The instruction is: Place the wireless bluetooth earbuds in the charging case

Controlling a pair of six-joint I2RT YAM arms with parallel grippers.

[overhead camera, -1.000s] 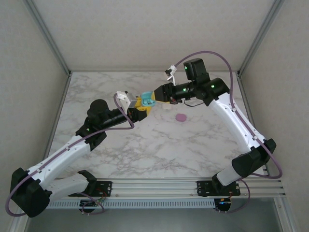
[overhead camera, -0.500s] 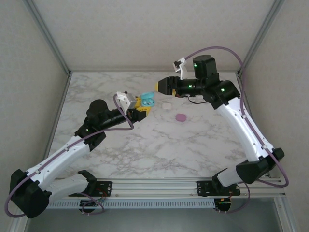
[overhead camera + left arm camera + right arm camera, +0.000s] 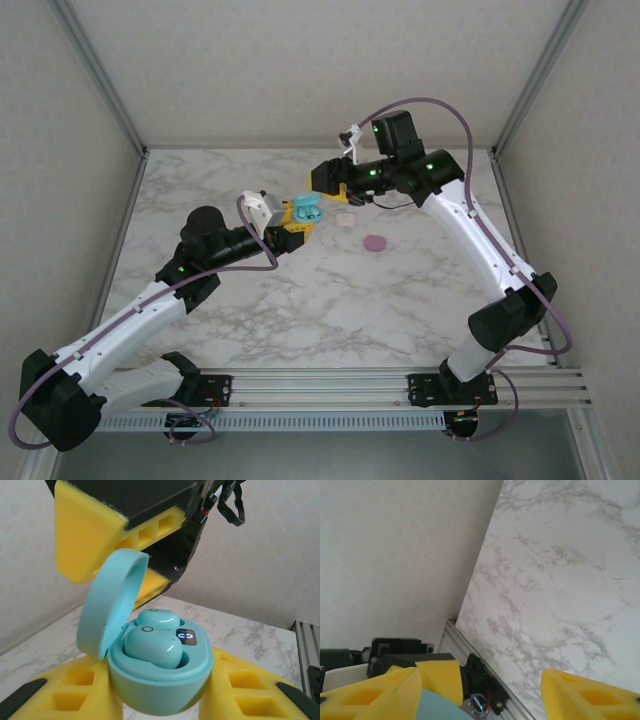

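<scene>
The bench (image 3: 300, 300) is big, white and gray like marble. Plain walls (image 3: 300, 70) stand on three sides of it, and a metal rail (image 3: 330, 385) runs along the near edge.

My left arm (image 3: 130, 320) reaches up from the near left corner. My right arm (image 3: 480, 240) bends up high on the right side and comes round to the back middle.

My left hand (image 3: 297, 222) is up off the bench. Its yellow fingers (image 3: 65, 690) are pressed on both sides of the teal charging case (image 3: 160, 680), pinching it. The case is open. Its lid (image 3: 107, 610) stands up on the left, seen from my left wrist.

My right hand (image 3: 335, 190) is just behind the case and close to it. Its yellow fingers (image 3: 585, 695) are spread wide apart. One of them sits just over the top of the lid. I cannot tell if it touches. My right hand and the lid crowd the space above the case.

Two small things lie on the bench to the right of the case. The purple round thing (image 3: 375, 243) is nearer to me. The whitish round thing (image 3: 345, 221) is close under my right hand. They are too small for me to tell more.

The two teal earbuds (image 3: 152, 647) sit side by side inside the case, one in front of the other. Beside them a little screen (image 3: 186, 636) glows.
</scene>
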